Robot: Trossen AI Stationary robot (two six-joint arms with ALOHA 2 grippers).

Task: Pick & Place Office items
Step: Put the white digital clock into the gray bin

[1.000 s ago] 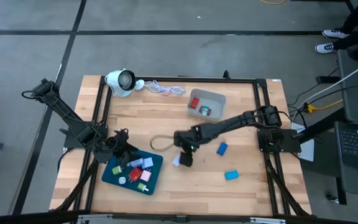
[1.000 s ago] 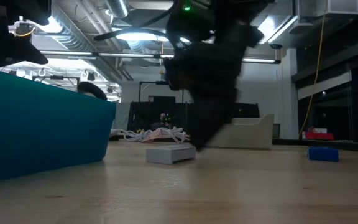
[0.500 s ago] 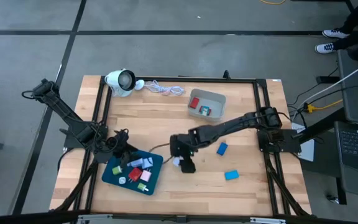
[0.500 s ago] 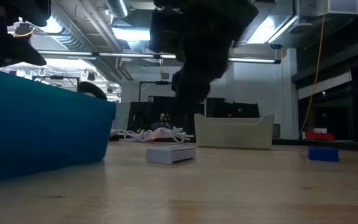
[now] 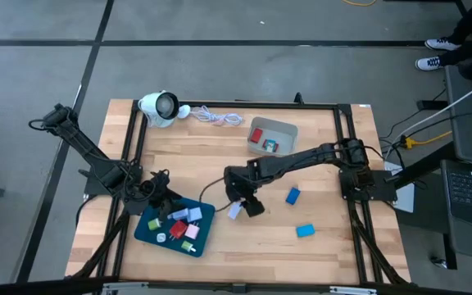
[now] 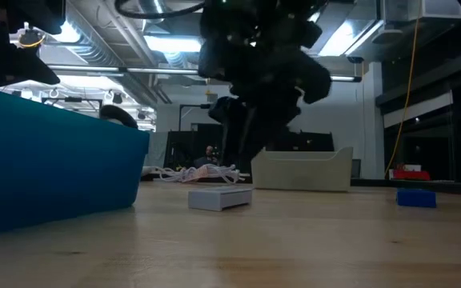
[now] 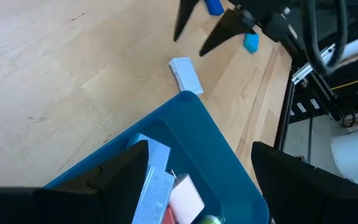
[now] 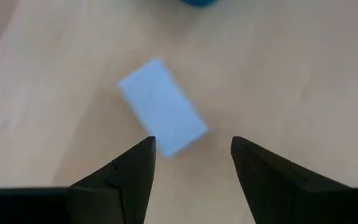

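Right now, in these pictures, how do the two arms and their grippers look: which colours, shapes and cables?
Both arms are dark, slim and jointed. The left gripper and the right gripper each have two black fingers that taper to wedge-like tips. A thin dark cable loops beside the right arm's wrist. The right arm's base is a boxy dark block at the table's edge. No markings can be made out.

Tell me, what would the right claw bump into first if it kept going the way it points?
Probably the small pale blue rectangular block lying flat on the wooden table, just ahead of the open right claw.
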